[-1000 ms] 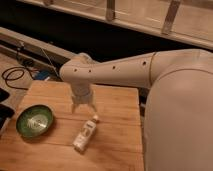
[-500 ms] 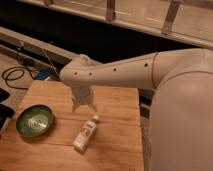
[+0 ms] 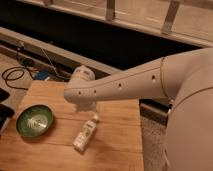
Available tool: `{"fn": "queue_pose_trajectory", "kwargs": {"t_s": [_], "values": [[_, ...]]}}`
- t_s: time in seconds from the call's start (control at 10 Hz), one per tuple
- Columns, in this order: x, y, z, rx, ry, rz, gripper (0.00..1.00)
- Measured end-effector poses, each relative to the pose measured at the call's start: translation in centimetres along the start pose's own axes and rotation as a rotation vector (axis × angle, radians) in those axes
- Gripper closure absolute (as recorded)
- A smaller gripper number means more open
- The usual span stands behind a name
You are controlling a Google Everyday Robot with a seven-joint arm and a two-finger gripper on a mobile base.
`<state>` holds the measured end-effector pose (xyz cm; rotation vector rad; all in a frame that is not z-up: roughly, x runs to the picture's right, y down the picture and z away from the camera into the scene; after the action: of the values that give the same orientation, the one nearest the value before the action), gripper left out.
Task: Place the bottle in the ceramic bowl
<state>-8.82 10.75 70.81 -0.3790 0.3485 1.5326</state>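
The pale cream bottle (image 3: 85,134) lies on its side on the wooden table (image 3: 117,140), with its white cap pointing away towards the far edge. The green ceramic bowl (image 3: 35,120) sits empty at the table's left, about a bottle's length from the bottle. My gripper (image 3: 85,106) hangs from the white arm (image 3: 125,84) just beyond the bottle's cap end and well above the table. It holds nothing. The wrist hides most of the gripper.
Black cables (image 3: 15,75) lie on the floor beyond the table's left corner. A dark object (image 3: 4,112) sits at the left edge next to the bowl. A metal ledge (image 3: 55,47) and a dark wall run behind the table. My white body fills the right side.
The gripper has moved slightly right and down towards the bottle's cap end. The bottle and the bowl have not moved.
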Motion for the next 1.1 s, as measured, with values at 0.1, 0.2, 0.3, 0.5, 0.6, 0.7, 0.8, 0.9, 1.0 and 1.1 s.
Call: {"fn": "queue_pose_trajectory", "kwargs": {"t_s": [0.1,0.2,0.3,0.5,0.6,0.7,0.8,0.9,1.0,1.1], "values": [[0.0,0.0,0.0,0.0,0.0,0.0,0.35],[0.0,0.1,0.0,0.001,0.0,-0.002,0.35],[0.1,0.1,0.0,0.003,0.002,-0.003,0.35],[0.8,-0.1,1.2,0.009,0.037,0.009,0.35],[1.3,-0.1,2.1,0.012,0.06,0.01,0.35],[1.7,0.1,2.9,0.011,0.078,0.014,0.35],[2.4,0.3,3.9,0.006,0.106,0.023,0.35],[2.4,0.4,4.1,0.004,0.11,0.026,0.35],[2.5,0.4,4.1,0.005,0.112,0.026,0.35],[2.4,0.2,4.1,0.006,0.111,0.03,0.35]]}}
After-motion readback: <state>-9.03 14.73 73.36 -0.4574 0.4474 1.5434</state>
